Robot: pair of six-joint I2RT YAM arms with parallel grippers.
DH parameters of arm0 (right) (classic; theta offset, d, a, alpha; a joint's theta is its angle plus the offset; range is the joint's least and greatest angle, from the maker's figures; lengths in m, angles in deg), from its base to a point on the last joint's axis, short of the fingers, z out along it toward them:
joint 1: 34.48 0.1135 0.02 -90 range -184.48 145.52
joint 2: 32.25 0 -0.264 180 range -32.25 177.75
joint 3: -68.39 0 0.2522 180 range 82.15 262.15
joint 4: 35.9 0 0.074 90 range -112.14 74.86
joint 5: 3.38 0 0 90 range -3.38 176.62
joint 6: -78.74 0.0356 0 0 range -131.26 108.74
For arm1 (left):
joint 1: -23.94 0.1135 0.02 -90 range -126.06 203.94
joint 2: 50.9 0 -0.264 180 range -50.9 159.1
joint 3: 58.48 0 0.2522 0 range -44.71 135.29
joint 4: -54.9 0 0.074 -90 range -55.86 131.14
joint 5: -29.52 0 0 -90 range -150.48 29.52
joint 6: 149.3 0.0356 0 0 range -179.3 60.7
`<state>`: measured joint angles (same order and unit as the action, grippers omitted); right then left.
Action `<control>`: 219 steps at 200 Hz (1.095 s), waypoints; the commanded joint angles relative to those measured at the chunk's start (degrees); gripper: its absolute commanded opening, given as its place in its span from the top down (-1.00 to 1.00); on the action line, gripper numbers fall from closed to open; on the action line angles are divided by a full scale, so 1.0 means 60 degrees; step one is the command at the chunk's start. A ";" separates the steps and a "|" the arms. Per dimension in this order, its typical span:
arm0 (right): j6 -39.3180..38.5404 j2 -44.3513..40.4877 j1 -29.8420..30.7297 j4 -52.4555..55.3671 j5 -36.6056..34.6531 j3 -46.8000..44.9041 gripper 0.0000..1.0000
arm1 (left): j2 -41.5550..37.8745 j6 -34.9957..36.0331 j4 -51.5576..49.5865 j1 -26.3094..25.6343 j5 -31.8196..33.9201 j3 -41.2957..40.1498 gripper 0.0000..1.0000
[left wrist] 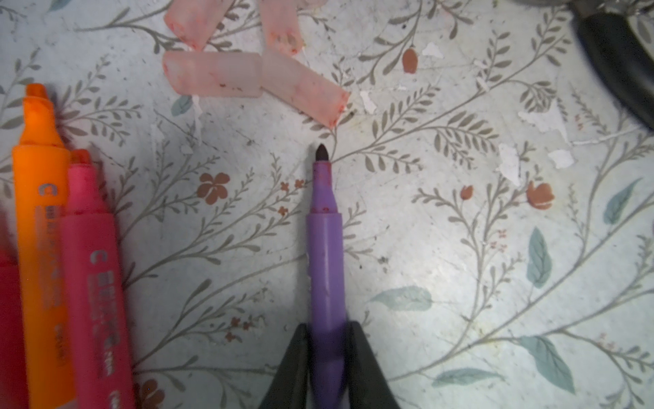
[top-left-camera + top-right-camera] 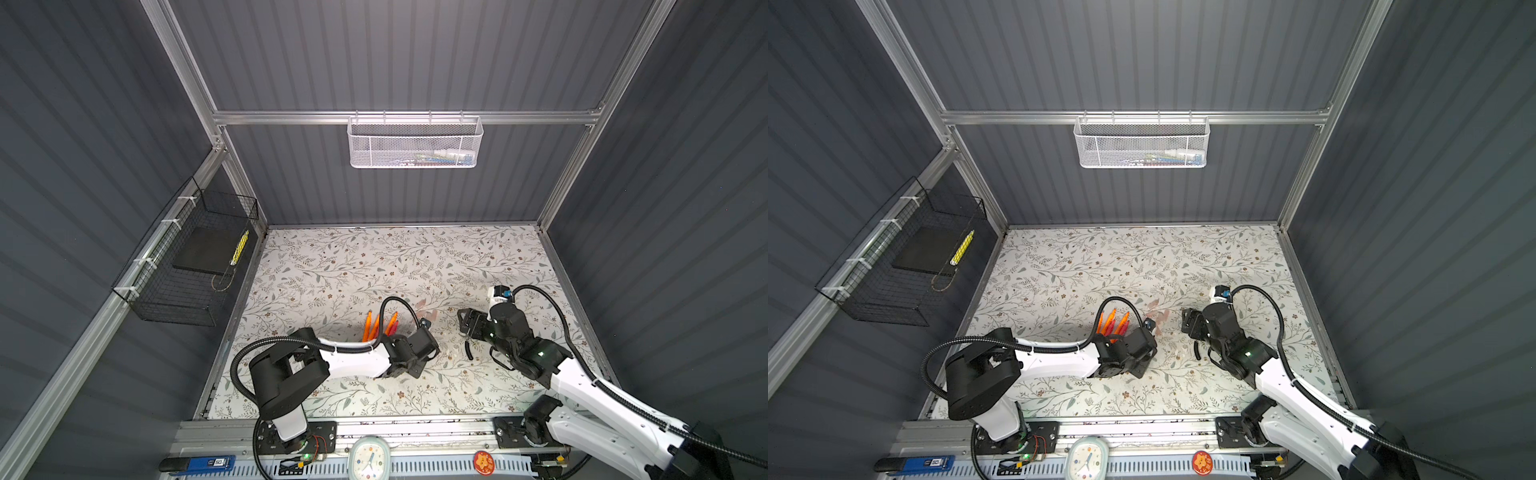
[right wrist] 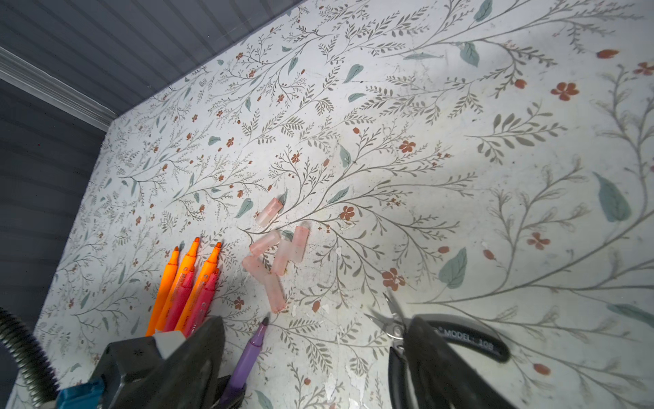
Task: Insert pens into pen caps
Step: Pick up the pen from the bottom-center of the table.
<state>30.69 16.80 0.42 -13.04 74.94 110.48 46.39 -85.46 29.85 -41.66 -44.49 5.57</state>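
Purple pen (image 1: 325, 255): probably light, stiff and smooth-barrelled. The left gripper (image 1: 328, 325) is clamped on its rear barrel, tip forward, with the pen caps (image 1: 254, 76) just ahead.

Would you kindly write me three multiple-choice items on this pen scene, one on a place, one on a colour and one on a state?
1. Where do the pen caps lie?
A. Stacked in a cup.
B. In a drawer.
C. Loose on the table.

2. What colour is the pen in the left gripper?
A. Purple.
B. Orange.
C. Pink-red.

3. How is that pen's tip?
A. Capped.
B. Bare.
C. Hidden by the gripper.

Key: 1 C, they cluster on the floral surface; 2 A, the gripper pinches a purple barrel; 3 B, its dark nib shows uncapped.
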 commanded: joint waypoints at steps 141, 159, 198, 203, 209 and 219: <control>0.2423 -0.0649 0.3068 -0.5034 -0.0073 -0.1501 -0.57 | -0.4203 0.0823 0.1910 0.1456 -0.2042 -0.1731 0.69; 0.2479 -0.0196 0.3296 -0.5514 -0.0130 -0.1461 -0.55 | -0.4315 0.0826 0.2150 0.1456 -0.2200 -0.1875 0.69; 0.2542 0.0736 0.3544 -0.6042 -0.0071 -0.1152 -0.47 | -0.4234 0.0872 0.2286 0.1456 -0.2463 -0.1876 0.72; 0.2578 0.0812 0.3559 -0.6082 -0.0098 -0.1156 -0.46 | -0.4225 0.0870 0.2264 0.1457 -0.2460 -0.1876 0.72; 0.2623 0.0880 0.3559 -0.6127 -0.0149 -0.1163 -0.46 | -0.4233 0.0877 0.2265 0.1447 -0.2460 -0.1877 0.72; 0.2685 0.0969 0.3559 -0.6224 -0.0221 -0.1191 -0.45 | -0.4252 0.0884 0.2277 0.1451 -0.2470 -0.1891 0.72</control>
<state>45.62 21.61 21.45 -46.74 75.33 102.00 21.32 -81.35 42.24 -32.97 -57.93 -5.14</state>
